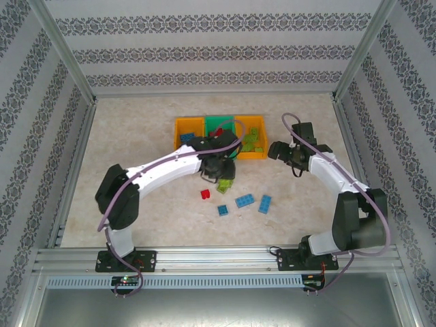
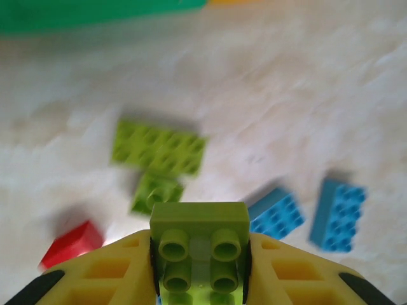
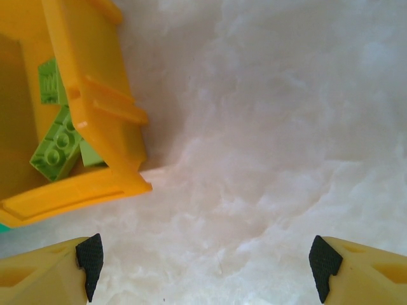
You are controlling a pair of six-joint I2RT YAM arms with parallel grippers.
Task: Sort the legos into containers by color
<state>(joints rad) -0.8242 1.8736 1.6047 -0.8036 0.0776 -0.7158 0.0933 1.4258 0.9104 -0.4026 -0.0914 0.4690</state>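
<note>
My left gripper (image 1: 222,168) is shut on a lime green lego (image 2: 199,236), its studs facing the camera, held above the table in front of the containers. Below it lie a flat lime lego (image 2: 159,148), a small lime lego (image 2: 157,192), a red lego (image 2: 72,243) and two blue legos (image 2: 275,213) (image 2: 338,215). Three containers stand in a row at the back: orange (image 1: 182,125), green (image 1: 212,120), orange (image 1: 260,154). My right gripper (image 3: 206,273) is open over bare table beside the right orange container (image 3: 95,127), which holds lime legos (image 3: 57,146).
A third blue lego (image 1: 223,210) lies near the red one (image 1: 205,194). Metal frame rails and patterned walls enclose the table (image 1: 136,136). A blue lego (image 1: 186,137) sits in the left orange container.
</note>
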